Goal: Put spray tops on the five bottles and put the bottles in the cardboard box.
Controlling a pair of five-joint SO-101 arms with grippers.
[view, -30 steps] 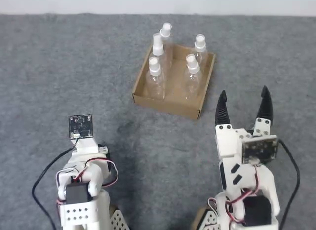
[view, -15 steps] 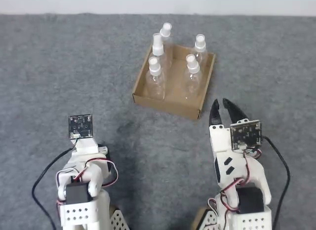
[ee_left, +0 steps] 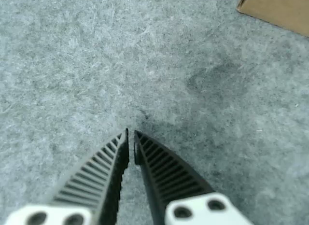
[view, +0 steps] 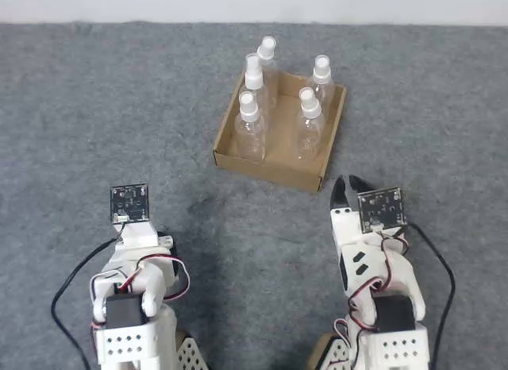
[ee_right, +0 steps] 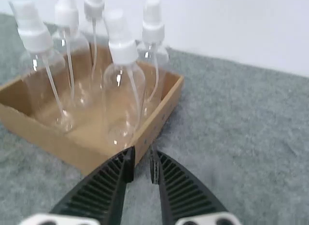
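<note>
Five clear bottles with white spray tops stand upright in the cardboard box (view: 266, 170), among them a front left bottle (view: 249, 124) and a front right bottle (view: 308, 124). In the right wrist view the box (ee_right: 53, 133) and a near bottle (ee_right: 123, 94) lie just beyond my right gripper (ee_right: 140, 155), which is shut and holds nothing. In the high view the right gripper (view: 346, 187) sits a short way to the right of the box's front right corner. My left gripper (ee_left: 131, 134) is shut over bare carpet, with a corner of the box (ee_left: 275, 7) far off.
Grey carpet (view: 119, 108) covers the table, with open room on both sides of the box. A pale wall (view: 254, 5) runs along the far edge. The left arm (view: 131, 267) is folded back near the front edge.
The right gripper has shut from wide open and come down closer to the carpet. The left arm, the box and the bottles have not moved.
</note>
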